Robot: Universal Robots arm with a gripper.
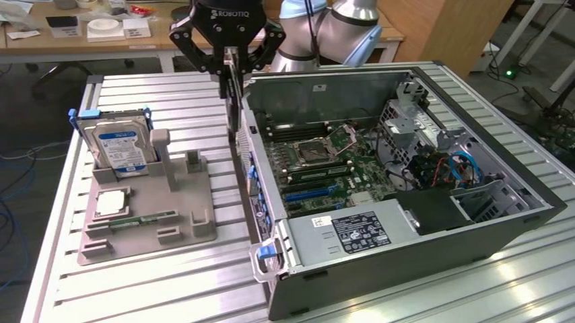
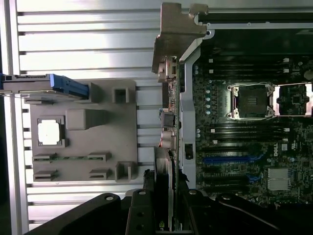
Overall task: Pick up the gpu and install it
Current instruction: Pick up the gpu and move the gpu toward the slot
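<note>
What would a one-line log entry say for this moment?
gripper: shut on gpu | gpu: held on edge at case wall | case: open, gpu not seated

Parts holder [image 1: 148, 202] at exterior view's left of computer case [image 1: 395, 282]; hard drive [image 1: 121, 145] in holder's far slot; gpu [image 1: 235, 108] aloft between them.

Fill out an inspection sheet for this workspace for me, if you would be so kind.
Surface: slatted metal table carrying an open computer case and a grey parts holder.
Job's things: gpu hanging edge-on at the case's edge, not yet seated.
Clutter: hard drive, processor and memory stick in the holder.
Grippers: gripper shut on the gpu.
Cables: blue cables inside the case.
Surroundings: wooden desk with small items behind the table.
</note>
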